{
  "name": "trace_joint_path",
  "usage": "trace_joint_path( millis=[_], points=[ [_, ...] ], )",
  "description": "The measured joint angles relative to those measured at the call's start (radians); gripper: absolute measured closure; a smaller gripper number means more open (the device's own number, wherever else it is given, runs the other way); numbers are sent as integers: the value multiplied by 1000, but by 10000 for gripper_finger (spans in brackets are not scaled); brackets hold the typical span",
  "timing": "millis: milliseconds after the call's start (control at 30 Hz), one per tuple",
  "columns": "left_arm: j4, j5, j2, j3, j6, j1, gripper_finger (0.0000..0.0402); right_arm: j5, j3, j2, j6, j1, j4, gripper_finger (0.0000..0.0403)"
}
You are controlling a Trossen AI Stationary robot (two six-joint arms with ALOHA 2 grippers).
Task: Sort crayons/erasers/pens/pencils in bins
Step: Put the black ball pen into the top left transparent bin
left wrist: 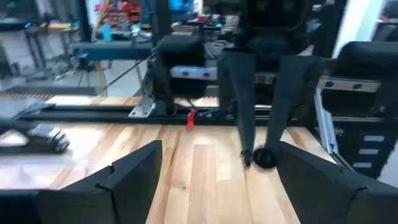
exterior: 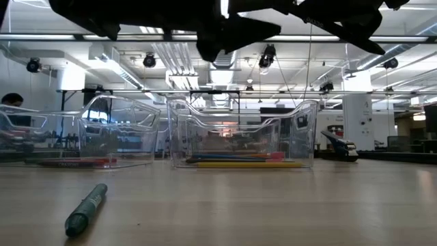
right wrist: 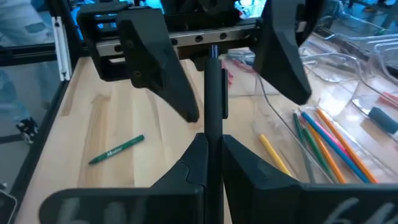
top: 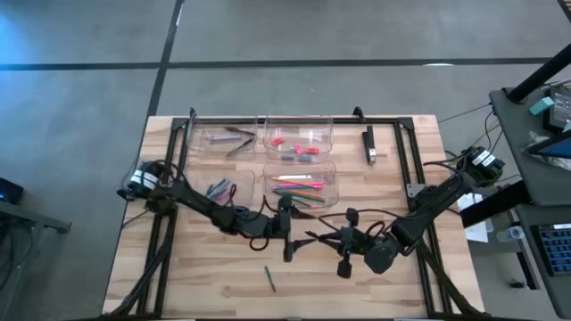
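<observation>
The right gripper (right wrist: pixel 211 148) is pinching a thin dark pen (right wrist: pixel 212 87) between its two flat black fingers, which are pressing tight against the smooth, straight barrel. The pen is sticking forward out of the grip, above the pale wood-plank surface (top: pixel 205 267) and just in front of the bins. The left gripper (left wrist: pixel 217 155) is facing it from the other side with its wedge-shaped fingers standing wide apart. It is gripping nothing, and the pen is running between them without touching either.

Four clear plastic bins with rounded corners are sitting in two rows at the back of the surface. The bin nearest the grippers (top: pixel 332 171) is holding long thin pencils (top: pixel 299 185) in yellow, orange, green and pink, lying flat and side by side. The one behind it is holding small chunky pink and blue pieces (top: pixel 299 143). The back left bin is holding thin dark sticks (top: pixel 236 136).

A round green stick (exterior: pixel 85 208) with printed lettering is lying alone on the bare wood, well apart from the bins, on the near side of both grippers.
</observation>
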State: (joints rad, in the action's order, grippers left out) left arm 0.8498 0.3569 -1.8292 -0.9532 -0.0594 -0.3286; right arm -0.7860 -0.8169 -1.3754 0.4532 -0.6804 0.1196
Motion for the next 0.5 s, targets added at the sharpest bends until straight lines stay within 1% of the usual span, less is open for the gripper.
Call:
trace_joint_path(
  millis=[100,233,333,500],
  points=[
    [3,-46,-13,-21,51,0,114,8,-1,0,0,0,2,385],
    [3,-90,-15,-23,96,-1,146,9,-1,0,1,0,3,385],
    [-1,-91,-15,-21,111,-1,185,9,-1,0,2,0,3,385],
    [0,-91,-15,-21,127,-2,268,9,-1,0,3,0,5,385]
  ],
)
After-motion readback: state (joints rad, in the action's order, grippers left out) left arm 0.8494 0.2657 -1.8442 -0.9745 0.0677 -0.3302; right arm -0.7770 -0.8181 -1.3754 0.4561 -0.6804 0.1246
